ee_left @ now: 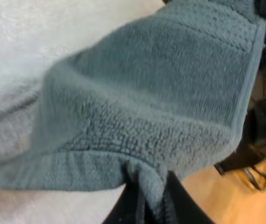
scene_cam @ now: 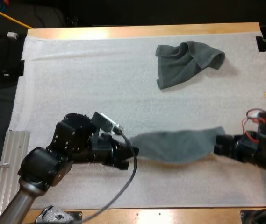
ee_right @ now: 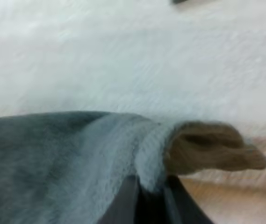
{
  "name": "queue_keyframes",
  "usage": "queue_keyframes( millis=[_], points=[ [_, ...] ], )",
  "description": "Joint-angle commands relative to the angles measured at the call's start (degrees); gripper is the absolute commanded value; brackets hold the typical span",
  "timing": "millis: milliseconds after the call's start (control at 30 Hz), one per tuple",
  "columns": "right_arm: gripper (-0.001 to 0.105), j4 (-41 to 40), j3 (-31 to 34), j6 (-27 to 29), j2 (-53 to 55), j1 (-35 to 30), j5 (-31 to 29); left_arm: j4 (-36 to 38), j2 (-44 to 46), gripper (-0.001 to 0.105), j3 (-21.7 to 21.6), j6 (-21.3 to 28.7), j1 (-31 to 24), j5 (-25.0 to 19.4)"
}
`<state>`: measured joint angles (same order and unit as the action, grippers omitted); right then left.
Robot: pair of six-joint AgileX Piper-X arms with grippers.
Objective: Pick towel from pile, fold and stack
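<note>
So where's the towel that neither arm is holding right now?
In the high view the crumpled towel lies on the white mat toward its far right, well beyond the stretched towel that the left gripper and right gripper hold.

Left end effector (scene_cam: pixel 132 157) and right end effector (scene_cam: pixel 216 145) face each other high above the mat, each clamped on the towel (scene_cam: pixel 175 145).

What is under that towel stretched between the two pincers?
The white mat shows all around the stretched towel; the patch directly beneath it is covered.
</note>
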<state>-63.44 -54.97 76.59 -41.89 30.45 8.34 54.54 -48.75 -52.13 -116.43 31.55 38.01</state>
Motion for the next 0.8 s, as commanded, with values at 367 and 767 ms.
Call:
queue_keyframes(
  millis=[367, 767],
  points=[
    [0.000, -12.9, -6.5, -12.9, 0.3, 19.5, -1.3, 16.3, 8.4, 0.000, -2.2, -0.3, 11.1, -10.6],
    [0.000, -2.4, -0.8, -7.9, -16.8, 17.0, -11.2, 8.0, -2.9, 0.000, 3.5, 6.1, 8.2, -20.9]
  ],
)
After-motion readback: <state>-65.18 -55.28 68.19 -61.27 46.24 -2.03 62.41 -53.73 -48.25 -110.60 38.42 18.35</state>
